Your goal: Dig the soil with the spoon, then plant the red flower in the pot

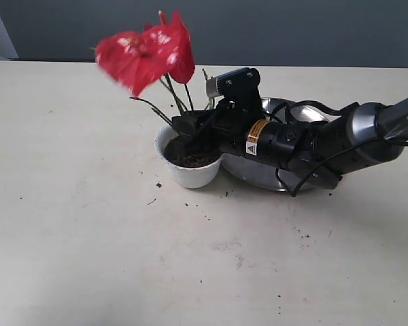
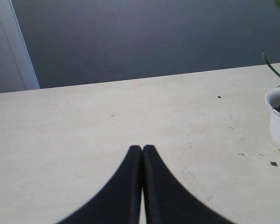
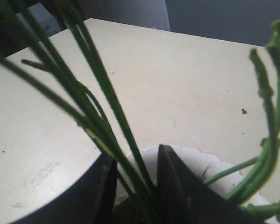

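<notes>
The right jaws (image 3: 136, 154) are standing apart over the pot's mouth, with the green stems (image 3: 102, 88) of the red flower (image 1: 149, 54) running up through the gap between them. A sliver of white rim is showing beside the stems, so the jaws are looking released rather than clenched on them. They are reaching in from the right and pointing nearly level over the soil (image 1: 194, 160). Judging by that pose, this is where the base of the stems is being set, though the base itself is hidden behind the jaws.

The blooms are leaning out to the left above the pot (image 1: 190, 175) and are blurred in the exterior view, so whether the flower is standing firm on its own cannot be told. The pot is sitting upright near the middle of the counter (image 1: 88, 238), holding dark earth almost up to its scalloped rim. Just to its right, touching or nearly so, a steel plate (image 1: 248, 173) is lying under the right arm. The spoon is not showing in any view. Crumbs of soil (image 1: 158, 185) are lying scattered on the counter near the pot, which suggests the digging is done and the planting is in hand.

Off to the left, the left jaws (image 2: 142, 148) are pressed together on nothing and hovering well above bare counter, probably parked there to leave the right arm room.
</notes>
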`<state>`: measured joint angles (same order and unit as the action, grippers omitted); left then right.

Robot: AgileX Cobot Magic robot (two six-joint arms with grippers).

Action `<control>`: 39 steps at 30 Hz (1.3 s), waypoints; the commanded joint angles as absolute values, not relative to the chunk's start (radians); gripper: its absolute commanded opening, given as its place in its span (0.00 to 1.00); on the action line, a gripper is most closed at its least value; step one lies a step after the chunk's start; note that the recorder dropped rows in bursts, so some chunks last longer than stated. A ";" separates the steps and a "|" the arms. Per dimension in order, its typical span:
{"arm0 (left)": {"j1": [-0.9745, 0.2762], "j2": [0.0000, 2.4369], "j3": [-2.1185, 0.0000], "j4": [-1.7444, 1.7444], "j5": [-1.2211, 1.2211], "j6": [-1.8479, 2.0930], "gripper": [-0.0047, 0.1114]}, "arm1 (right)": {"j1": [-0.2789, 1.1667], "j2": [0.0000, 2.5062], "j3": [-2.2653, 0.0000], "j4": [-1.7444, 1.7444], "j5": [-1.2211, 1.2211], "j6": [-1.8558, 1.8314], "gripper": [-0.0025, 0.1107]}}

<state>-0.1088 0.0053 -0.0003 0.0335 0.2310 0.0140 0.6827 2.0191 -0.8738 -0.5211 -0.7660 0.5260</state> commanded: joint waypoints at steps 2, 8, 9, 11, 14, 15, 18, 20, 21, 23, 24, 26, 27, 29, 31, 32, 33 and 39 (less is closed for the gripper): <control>-0.112 0.000 0.000 0.040 0.232 0.010 0.04 | 0.688 2.043 -0.844 -0.573 -0.573 0.543 0.30; -0.112 0.000 0.000 0.040 0.232 0.010 0.04 | 0.688 2.011 -0.844 -0.573 -0.562 0.543 0.30; -0.112 0.000 0.000 0.040 0.232 0.010 0.04 | 0.688 2.005 -0.844 -0.573 -0.554 0.543 0.30; -0.112 0.000 0.000 0.040 0.232 0.010 0.04 | 0.688 1.987 -0.844 -0.573 -0.537 0.543 0.30; -0.112 0.000 0.000 0.040 0.232 0.010 0.04 | 0.688 1.959 -0.844 -0.578 -0.511 0.543 0.30; -0.112 0.000 0.000 0.040 0.232 0.010 0.04 | 0.688 1.951 -0.844 -0.578 -0.509 0.543 0.30; -0.112 0.000 0.000 0.040 0.232 0.010 0.04 | 0.688 1.947 -0.844 -0.576 -0.522 0.543 0.30; -0.112 0.000 0.000 0.040 0.232 0.010 0.04 | 0.688 1.947 -0.844 -0.576 -0.534 0.543 0.29; -0.112 0.000 0.000 0.040 0.232 0.010 0.04 | 0.688 1.947 -0.844 -0.574 -0.541 0.543 0.26; -0.112 0.000 0.000 0.040 0.232 0.010 0.04 | 0.688 1.947 -0.844 -0.574 -0.568 0.543 0.16; -0.112 0.000 0.000 0.040 0.232 0.010 0.04 | 0.688 1.947 -0.844 -0.571 -0.593 0.543 0.08; -0.112 0.000 0.000 0.040 0.232 0.010 0.04 | 0.688 1.947 -0.846 -0.566 -0.611 0.543 0.02; -0.112 0.000 0.000 0.040 0.232 0.010 0.04 | 0.688 1.947 -0.848 -0.563 -0.609 0.543 0.02; -0.112 0.000 0.000 0.040 0.232 0.010 0.04 | 0.688 1.951 -0.852 -0.540 -0.574 0.543 0.02; -0.112 0.000 0.000 0.040 0.232 0.010 0.04 | 0.688 1.961 -0.856 -0.532 -0.558 0.543 0.02; -0.112 0.000 0.000 0.040 0.232 0.010 0.04 | 0.688 1.967 -0.856 -0.532 -0.558 0.543 0.02; -0.112 0.000 0.000 0.043 0.232 0.010 0.04 | 0.689 1.978 -0.860 -0.541 -0.561 0.543 0.02; -0.112 0.000 0.000 0.043 0.232 0.010 0.04 | 0.689 1.991 -0.891 -0.642 -0.524 0.558 0.02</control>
